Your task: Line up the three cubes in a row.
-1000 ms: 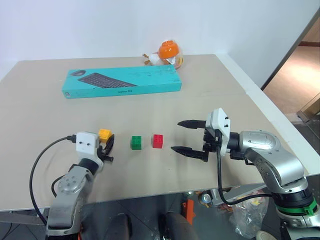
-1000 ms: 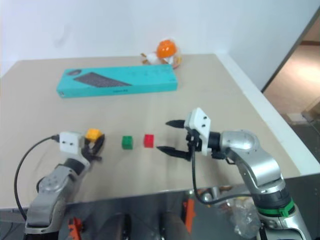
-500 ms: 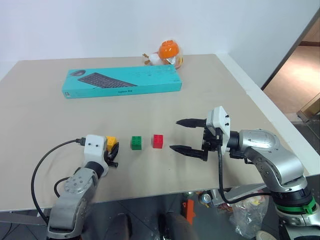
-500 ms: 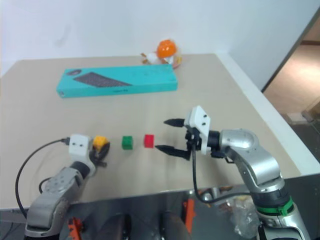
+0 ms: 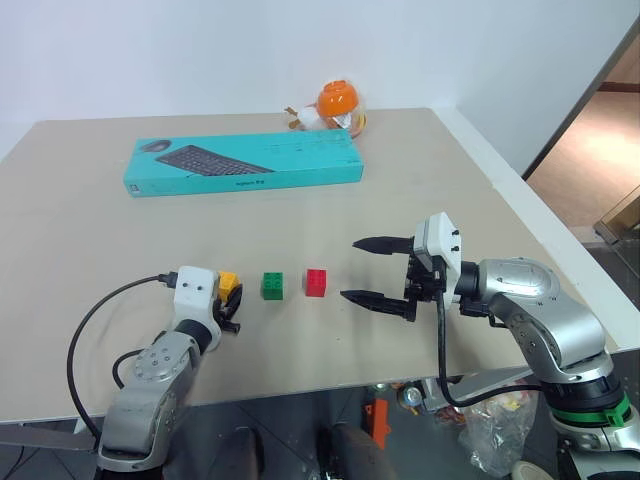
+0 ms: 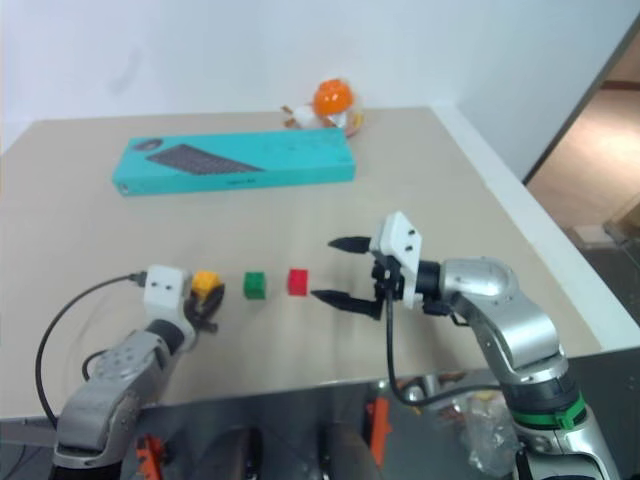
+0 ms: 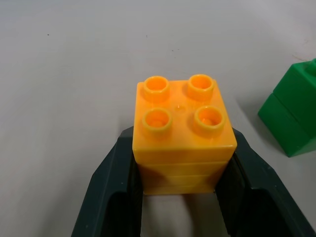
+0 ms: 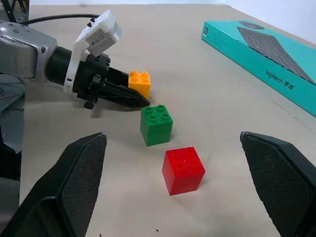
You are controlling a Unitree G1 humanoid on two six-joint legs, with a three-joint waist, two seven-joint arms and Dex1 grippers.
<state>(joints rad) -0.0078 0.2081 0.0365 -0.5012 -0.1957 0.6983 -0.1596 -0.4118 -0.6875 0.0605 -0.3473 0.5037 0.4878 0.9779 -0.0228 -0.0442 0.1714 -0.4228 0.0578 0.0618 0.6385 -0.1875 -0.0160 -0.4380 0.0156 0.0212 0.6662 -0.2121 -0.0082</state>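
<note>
You are working in what looks like a lab or test room set up for robot trials. The beige tabletop [image 5: 420, 180] is plain and stands against a bare white wall [image 5: 300, 50], with an open doorway [image 5: 600, 130] off to your right. It carries a boxed keyboard in teal packaging [image 5: 245, 164], a round orange toy [image 5: 338, 103] and small building-block cubes [image 5: 272, 285]. Loose cables [image 5: 90, 330] run along the robot's arms.

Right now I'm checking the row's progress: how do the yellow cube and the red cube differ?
The yellow cube is clamped between the left gripper's fingers; the red cube sits free. The yellow cube is left of the green cube, the red cube right of it. Both are studded blocks of similar size.
</note>
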